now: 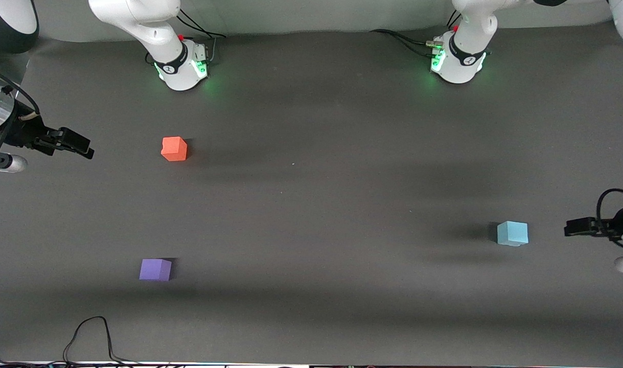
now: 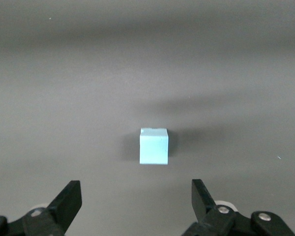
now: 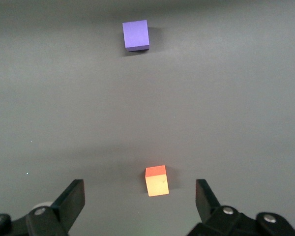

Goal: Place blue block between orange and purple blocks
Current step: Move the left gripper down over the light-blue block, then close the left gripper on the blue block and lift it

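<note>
The left gripper has its fingers spread wide and empty, hanging near the blue block at the left arm's end of the table, likely lined up for a grasp. The right gripper, also spread, waits near the orange block, with the purple block nearer the front camera, leaving a gap between them

Three cubes on the surface: one blue block, one orange block, one purple block. Two arms, two bases, two claws: one left claw, one right claw, two fingers each, both spread wide. One loose black cable at surface edge nearest front camera.
</note>
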Robot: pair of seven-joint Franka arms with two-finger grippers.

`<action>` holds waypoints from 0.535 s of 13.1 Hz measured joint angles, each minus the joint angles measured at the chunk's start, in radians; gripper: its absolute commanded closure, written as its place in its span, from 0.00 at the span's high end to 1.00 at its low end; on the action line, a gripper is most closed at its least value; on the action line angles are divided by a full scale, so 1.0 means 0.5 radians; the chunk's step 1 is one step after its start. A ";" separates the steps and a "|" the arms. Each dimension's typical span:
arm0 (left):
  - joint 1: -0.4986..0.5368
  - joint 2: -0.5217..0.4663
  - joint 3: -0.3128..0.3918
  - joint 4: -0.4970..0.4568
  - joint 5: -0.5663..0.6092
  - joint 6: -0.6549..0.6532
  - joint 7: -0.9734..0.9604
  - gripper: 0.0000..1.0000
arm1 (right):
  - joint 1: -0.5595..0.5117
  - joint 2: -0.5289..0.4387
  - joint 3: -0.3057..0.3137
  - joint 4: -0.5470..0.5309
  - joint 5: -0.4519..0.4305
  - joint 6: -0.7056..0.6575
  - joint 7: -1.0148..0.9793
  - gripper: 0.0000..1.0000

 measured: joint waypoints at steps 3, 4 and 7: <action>-0.002 0.007 -0.001 -0.274 0.013 0.286 0.000 1.00 | 0.000 0.001 0.000 0.000 0.000 0.006 0.000 1.00; -0.002 0.008 -0.001 -0.383 0.027 0.407 0.000 1.00 | 0.000 0.001 0.000 0.000 0.000 0.007 0.000 1.00; -0.002 0.012 -0.001 -0.762 0.064 0.851 0.000 1.00 | 0.000 0.004 0.000 0.000 0.000 0.009 0.000 1.00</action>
